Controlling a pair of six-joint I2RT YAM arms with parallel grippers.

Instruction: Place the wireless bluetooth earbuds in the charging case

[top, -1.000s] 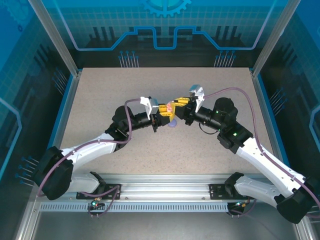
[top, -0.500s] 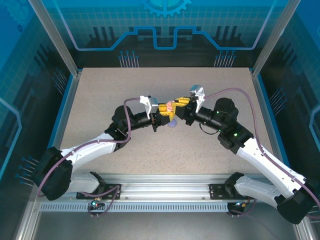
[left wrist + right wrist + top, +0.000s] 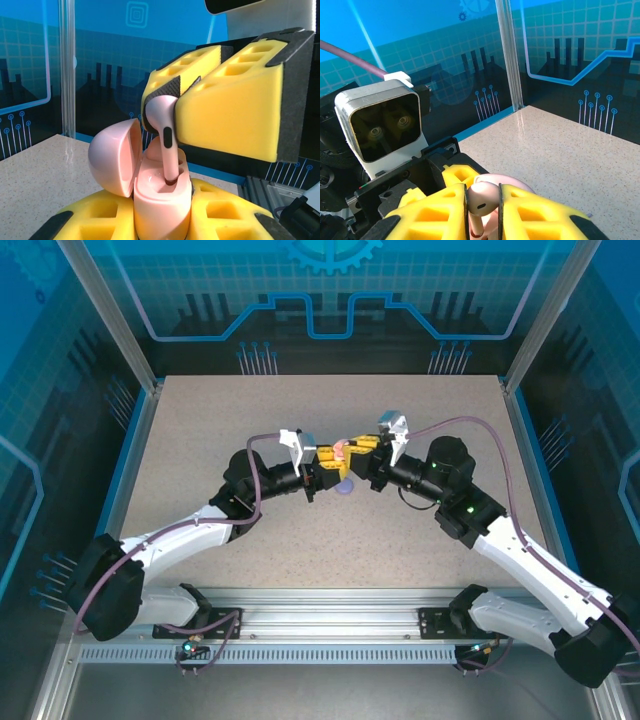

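My left gripper (image 3: 331, 466) was clamped narrow around the pink charging case (image 3: 162, 195), which stood upright between its yellow fingers, raised above the middle of the counter (image 3: 250, 420). The case's lid (image 3: 116, 157) hung open, tipped back to one side of the body. Directly above the case, my right gripper (image 3: 482, 206) pinched one pale pink earbud (image 3: 167, 137) by its head, with the jaws nearly together. The earbud's stem pointed down and its tip sat inside the well in the top of the case. The right gripper's fingers stood just above the case without touching it. On the counter, just on the near side of the case, lay a small lilac item (image 3: 343, 489), too small to identify.
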